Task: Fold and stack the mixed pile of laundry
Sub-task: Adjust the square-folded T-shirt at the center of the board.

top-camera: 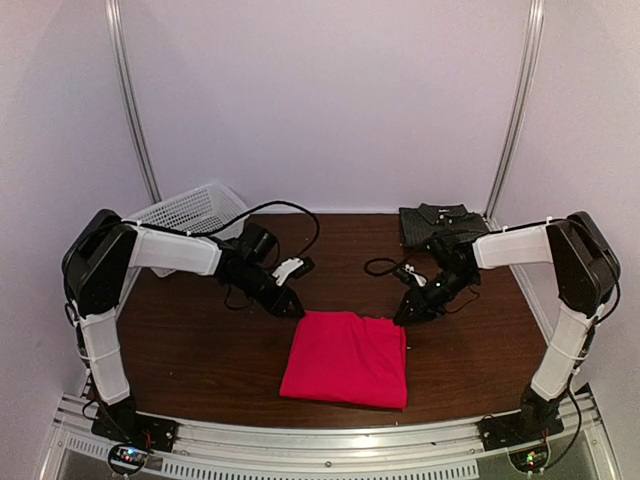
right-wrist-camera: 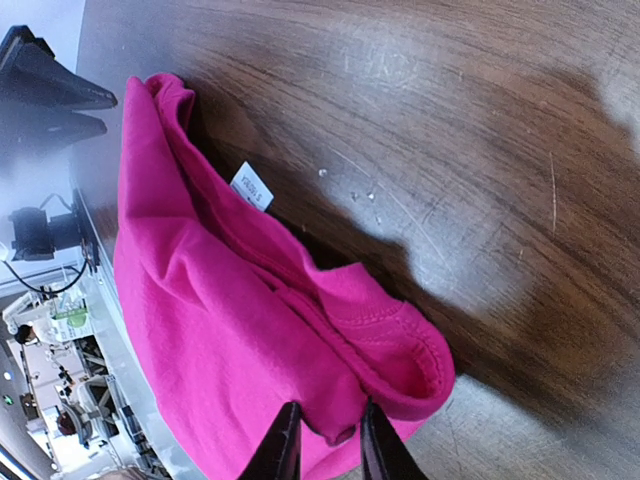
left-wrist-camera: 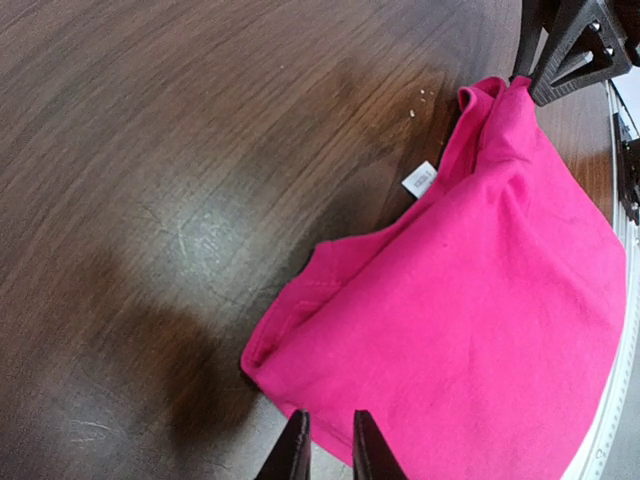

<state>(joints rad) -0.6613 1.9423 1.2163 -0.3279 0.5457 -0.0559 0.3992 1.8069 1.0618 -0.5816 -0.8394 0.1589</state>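
I have the red tee (top-camera: 345, 358) lying folded into a rough rectangle on the table (top-camera: 200, 340), in the middle of the near half, between my two arms. The left gripper (top-camera: 292, 308) sits at its far left corner and the right gripper (top-camera: 403, 318) at its far right corner. From the left wrist, the fingers (left-wrist-camera: 297, 450) stand only a narrow slit apart at the tee's edge, with pink cloth showing between them. I cannot tell whether they grip the cloth or only hang above it. From the right wrist, the fingers (right-wrist-camera: 283, 445) are just as close together and straddle the rolled hem at the corner, with a lump of cloth in the gap. Whether it is clamped I cannot tell either. A small white tag (right-wrist-camera: 252, 186) pokes out along the tee's far edge, between the two grippers. The dark shirt (top-camera: 438, 222) lies folded at the far right of the table, well apart from the tee. A white basket (top-camera: 190, 212) sits tilted at the far left corner.
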